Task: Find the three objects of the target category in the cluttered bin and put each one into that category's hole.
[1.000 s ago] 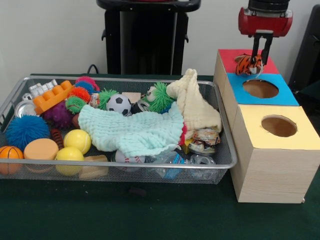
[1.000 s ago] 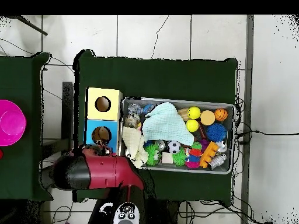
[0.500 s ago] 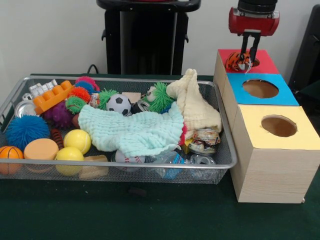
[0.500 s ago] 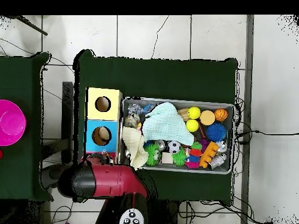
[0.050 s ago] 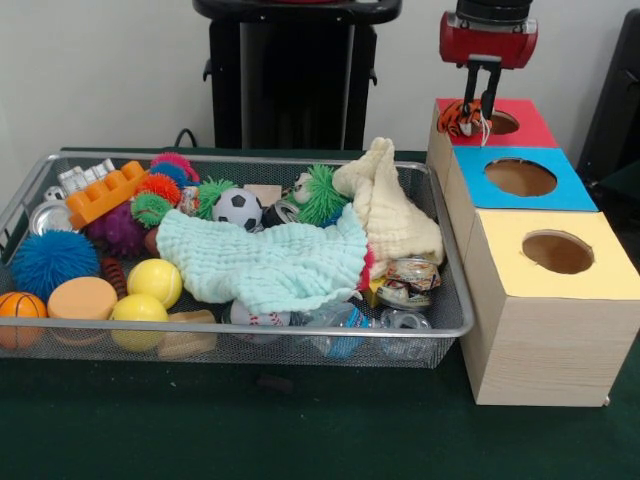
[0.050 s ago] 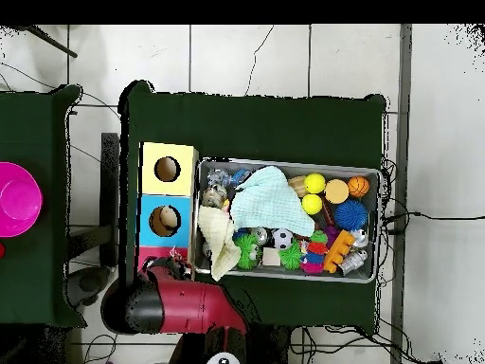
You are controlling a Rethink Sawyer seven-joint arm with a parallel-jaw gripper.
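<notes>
My gripper [image 5: 480, 116] is shut on a small orange-and-black striped tiger toy [image 5: 456, 118]. It hangs over the left part of the red top [image 5: 527, 127] of the wooden sorting box, just left of the red hole [image 5: 502, 122]. The blue hole [image 5: 520, 177] and yellow hole [image 5: 557, 252] lie nearer the camera. In the overhead view my red arm [image 6: 180, 303] covers most of the red section, and the gripper and toy are hidden under it. The wire bin [image 5: 250, 328] stands left of the box, full of toys.
In the bin a mint cloth [image 5: 270, 262] and a cream cloth [image 5: 395, 215] cover the middle. Balls, spiky toys, an orange block [image 5: 105, 192] and cans [image 5: 405, 280] lie around them. A pink bowl [image 6: 17, 199] sits on a separate table.
The gripper has carried the tiger toy back and to the left, from the blue-red border to above the red section beside its hole. The bin's contents have not moved.
</notes>
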